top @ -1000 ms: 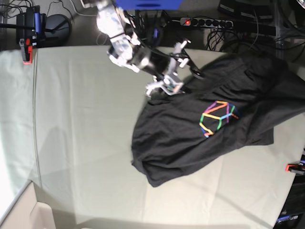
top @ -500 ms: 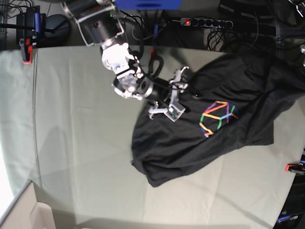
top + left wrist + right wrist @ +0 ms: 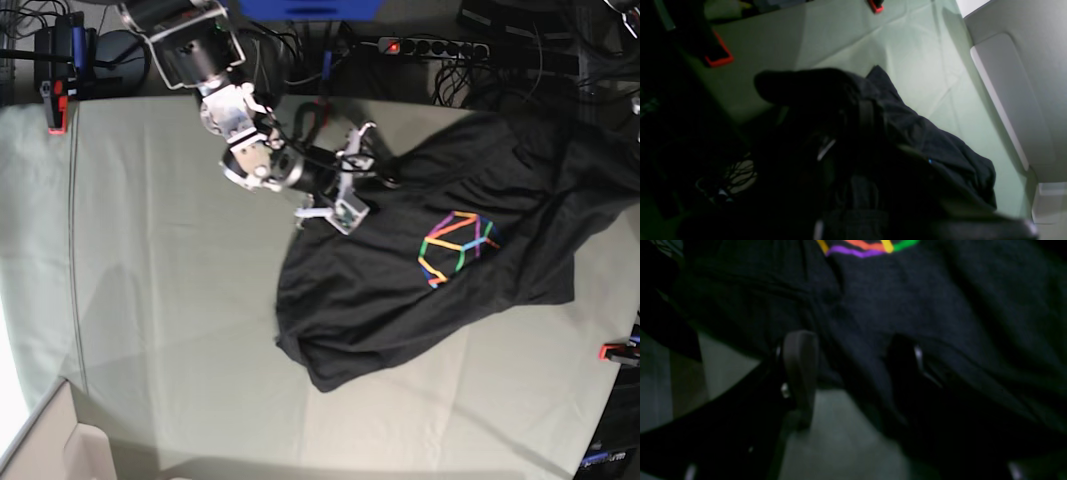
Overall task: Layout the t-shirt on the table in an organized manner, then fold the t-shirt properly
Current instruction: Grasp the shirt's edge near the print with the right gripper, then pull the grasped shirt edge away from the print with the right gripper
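The black t-shirt (image 3: pixel 400 290) lies crumpled on the right half of the table (image 3: pixel 170 300), its rainbow line print (image 3: pixel 455 247) facing up. My right gripper (image 3: pixel 358 182) stands open at the shirt's upper left edge. In the right wrist view its two fingers (image 3: pixel 800 373) straddle a fold of the t-shirt (image 3: pixel 907 300) just above the table (image 3: pixel 840 440). My left arm is outside the base view. The left wrist view is very dark: t-shirt cloth (image 3: pixel 940 150) rises from the table (image 3: pixel 923 50) into the shut left gripper (image 3: pixel 826 110).
Red clamps (image 3: pixel 57 105) (image 3: pixel 615 351) sit at the table's edges, one (image 3: pixel 718 56) close to the left gripper. A power strip (image 3: pixel 430 45) and cables lie behind the far edge. A pale ledge (image 3: pixel 60 450) borders the near left corner.
The right arm has swung, carrying its open gripper down along the shirt's upper left edge and partly back up. The shirt's raised right end has sagged and shifted; the rest has kept its shape.
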Tool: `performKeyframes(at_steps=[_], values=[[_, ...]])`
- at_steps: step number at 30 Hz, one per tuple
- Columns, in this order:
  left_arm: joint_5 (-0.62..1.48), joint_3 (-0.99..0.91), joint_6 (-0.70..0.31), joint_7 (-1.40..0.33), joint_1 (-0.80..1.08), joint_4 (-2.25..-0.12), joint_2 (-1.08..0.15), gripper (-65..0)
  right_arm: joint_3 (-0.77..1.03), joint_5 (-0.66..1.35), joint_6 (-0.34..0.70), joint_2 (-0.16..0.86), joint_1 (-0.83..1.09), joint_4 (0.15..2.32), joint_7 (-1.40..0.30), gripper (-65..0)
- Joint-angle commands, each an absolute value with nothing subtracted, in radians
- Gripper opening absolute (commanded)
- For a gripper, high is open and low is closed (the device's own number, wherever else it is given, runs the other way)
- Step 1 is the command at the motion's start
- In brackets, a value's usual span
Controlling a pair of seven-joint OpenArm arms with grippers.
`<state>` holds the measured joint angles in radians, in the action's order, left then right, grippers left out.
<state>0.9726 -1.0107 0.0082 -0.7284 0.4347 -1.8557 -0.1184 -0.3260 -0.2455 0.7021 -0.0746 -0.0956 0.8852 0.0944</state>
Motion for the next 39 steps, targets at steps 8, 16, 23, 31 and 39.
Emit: performKeyframes(at_steps=[8,16,23,31,39], values=[[0.992,-1.021,0.002,-0.710,0.427,-1.880,-0.133,-64.9,-0.323,-0.239,0.698,-0.021,-0.027,0.974,0.093,-65.0],[0.993,-1.059,0.002,-0.710,0.435,-1.995,-0.131,-64.9,-0.286,-0.232,0.698,0.058,0.236,1.442,0.093,-65.0],[0.997,-1.115,0.002,-0.710,0.432,-2.022,-0.165,-64.9,-0.105,-0.047,0.698,0.064,0.372,1.759,0.091,-65.0],[1.152,-1.190,0.002,-0.710,0.435,-2.023,-0.217,-64.9,0.168,0.199,0.698,0.064,0.441,1.975,0.091,-65.0],[1.317,-1.307,0.002,-0.711,0.478,-2.023,-0.282,-64.9,0.369,0.404,0.698,0.062,0.456,2.029,0.094,-65.0]])
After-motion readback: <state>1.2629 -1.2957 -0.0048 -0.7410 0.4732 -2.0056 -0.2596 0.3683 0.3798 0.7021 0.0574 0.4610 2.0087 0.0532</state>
